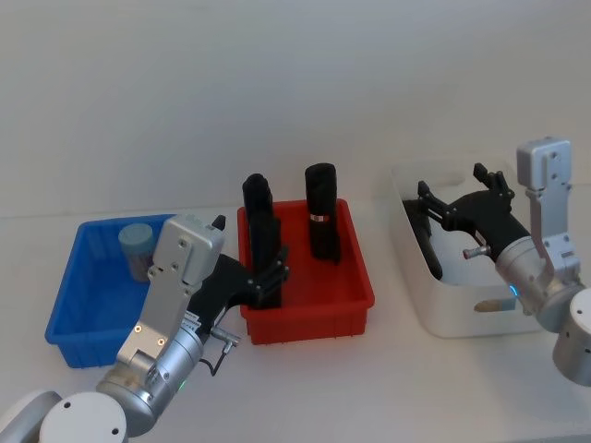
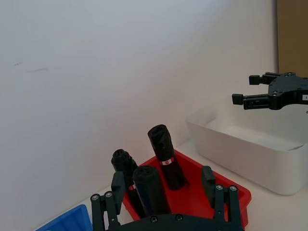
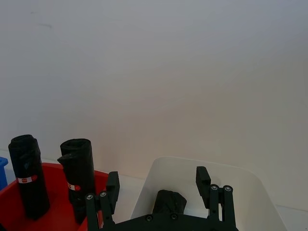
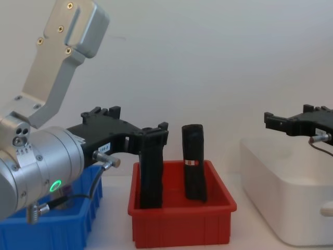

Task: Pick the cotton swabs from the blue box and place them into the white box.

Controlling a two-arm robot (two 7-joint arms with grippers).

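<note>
On my far left I see the blue box (image 1: pixel 92 305). One jar of cotton swabs (image 1: pixel 138 249) stands in its back part, behind my left gripper (image 1: pixel 272 277) and off to its left. That gripper is over the near left corner of the red bin (image 1: pixel 355 277), right beside a black roll (image 1: pixel 259 231), with its fingers spread apart and nothing in them. Another black roll (image 1: pixel 322 221) stands to its right. Farther right, my right gripper (image 1: pixel 425 217) hangs over the white box (image 1: pixel 443 318), fingers wide apart and holding nothing. Something dark (image 3: pixel 168 202) lies in the box under it.
</note>
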